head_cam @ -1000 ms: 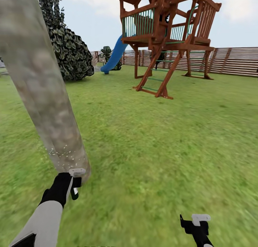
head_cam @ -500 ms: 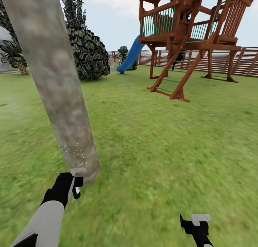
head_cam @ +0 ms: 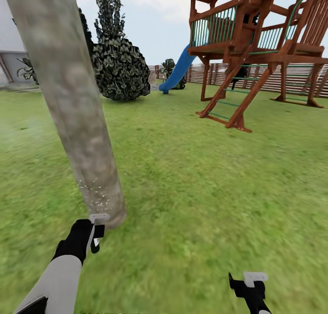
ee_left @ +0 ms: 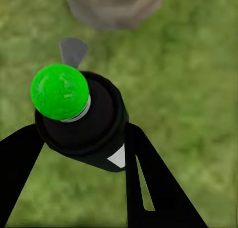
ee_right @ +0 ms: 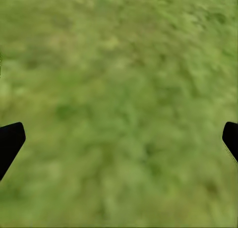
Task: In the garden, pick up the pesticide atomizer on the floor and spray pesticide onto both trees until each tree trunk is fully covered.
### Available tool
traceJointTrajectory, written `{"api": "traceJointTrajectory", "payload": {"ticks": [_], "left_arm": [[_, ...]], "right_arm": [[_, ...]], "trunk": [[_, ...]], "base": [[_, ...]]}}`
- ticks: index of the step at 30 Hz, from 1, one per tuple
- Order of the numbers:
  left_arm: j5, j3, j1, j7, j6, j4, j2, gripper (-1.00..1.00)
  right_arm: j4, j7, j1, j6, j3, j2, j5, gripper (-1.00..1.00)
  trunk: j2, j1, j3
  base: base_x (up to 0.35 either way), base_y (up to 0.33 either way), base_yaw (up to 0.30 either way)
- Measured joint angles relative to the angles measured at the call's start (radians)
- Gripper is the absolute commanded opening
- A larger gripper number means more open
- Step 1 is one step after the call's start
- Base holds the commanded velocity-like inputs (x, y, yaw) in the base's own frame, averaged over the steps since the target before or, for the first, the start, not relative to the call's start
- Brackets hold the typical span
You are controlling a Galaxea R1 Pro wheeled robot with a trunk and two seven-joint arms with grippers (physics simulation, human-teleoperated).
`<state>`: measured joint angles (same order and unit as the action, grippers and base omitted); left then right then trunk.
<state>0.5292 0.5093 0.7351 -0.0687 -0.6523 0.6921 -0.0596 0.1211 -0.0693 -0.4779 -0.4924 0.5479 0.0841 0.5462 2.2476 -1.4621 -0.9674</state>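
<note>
- The view has swung since a second ago: the tree trunk (head_cam: 77, 118) now sits nearer centre and the playhouse (head_cam: 255, 45) further right, so the camera turned; nothing else moved.
- White spray specks (head_cam: 93, 191) cover only a low band above the trunk's base; I judge coverage far from complete.
- My left gripper (head_cam: 94, 232) stays clamped on the spray bottle (ee_left: 84, 121), close to the trunk's foot.
- My right gripper (head_cam: 249, 284) hangs empty, fingers spread, over grass (ee_right: 119, 109).

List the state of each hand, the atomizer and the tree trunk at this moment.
Left hand: shut on the pesticide atomizer.
Pesticide atomizer: held, close to the trunk base.
Right hand: open, holding nothing, above grass.
Tree trunk: white specks on its lower part; higher bark looks bare.
</note>
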Motion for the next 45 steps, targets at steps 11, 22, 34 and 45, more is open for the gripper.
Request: {"api": "traceJointTrajectory", "payload": {"ticks": [11,22,34,45], "left_arm": [[0.000,0.000,0.000,0.000,0.000,-0.001,-0.009,-1.00],[0.001,0.001,0.000,0.001,0.000,-0.001,-0.014,-1.00],[0.002,0.000,0.000,0.001,0.000,-0.001,-0.013,-1.00],[0.002,0.001,0.000,0.001,0.000,-0.001,-0.014,-1.00]], "right_arm": [[0.001,0.000,0.000,0.000,0.000,0.002,0.000,1.00],[0.000,0.000,0.000,0.000,0.000,0.002,0.000,1.00],[0.000,0.000,0.000,0.000,0.000,0.002,0.000,1.00],[0.000,0.000,0.000,0.000,0.000,0.002,0.000,1.00]], "trunk": [[0.000,0.000,0.000],[0.000,0.000,0.000],[0.000,0.000,0.000],[0.000,0.000,0.000]], "base": [[0.170,-0.247,0.135],[0.124,-0.257,0.095],[0.151,-0.251,0.268],[0.037,-0.269,0.066]]}}
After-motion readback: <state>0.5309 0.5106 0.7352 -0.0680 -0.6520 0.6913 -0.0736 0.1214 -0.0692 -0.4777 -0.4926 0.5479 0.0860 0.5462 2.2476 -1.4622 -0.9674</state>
